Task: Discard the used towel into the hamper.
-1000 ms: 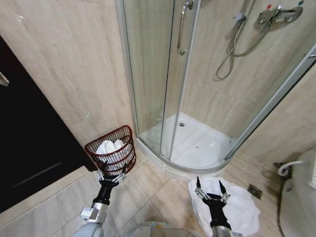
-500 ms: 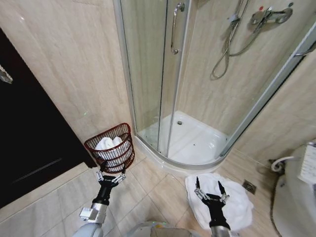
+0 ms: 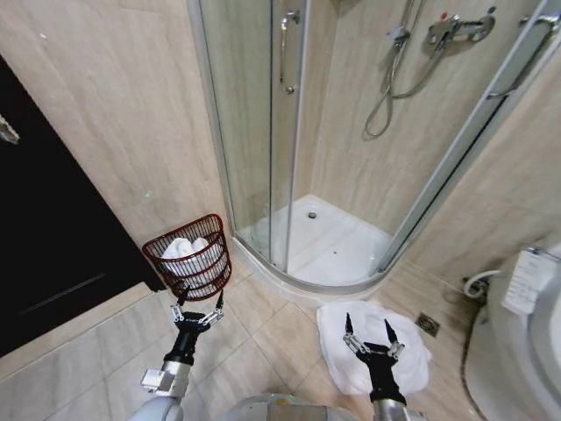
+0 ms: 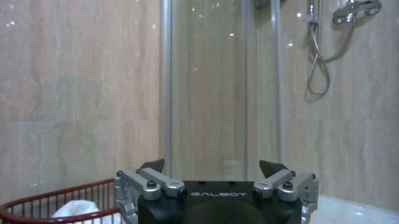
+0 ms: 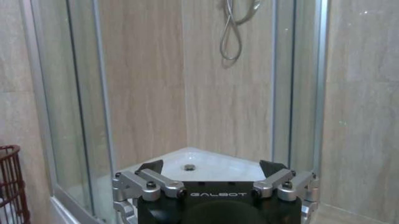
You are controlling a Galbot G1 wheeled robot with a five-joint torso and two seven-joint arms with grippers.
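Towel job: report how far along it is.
Done: the hamper already holds white cloth. In hand: nothing; left gripper and right gripper are open and empty. Left: the white towel lies on the floor by the shower, not yet picked up.

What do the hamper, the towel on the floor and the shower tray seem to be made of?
The hamper: probably coated metal wire, from its thin, even reddish-brown bars, though rattan is possible.
The towel: soft white cloth, likely terry, lying in loose folds.
The shower tray: glossy white, perhaps acrylic or ceramic; it reflects light.
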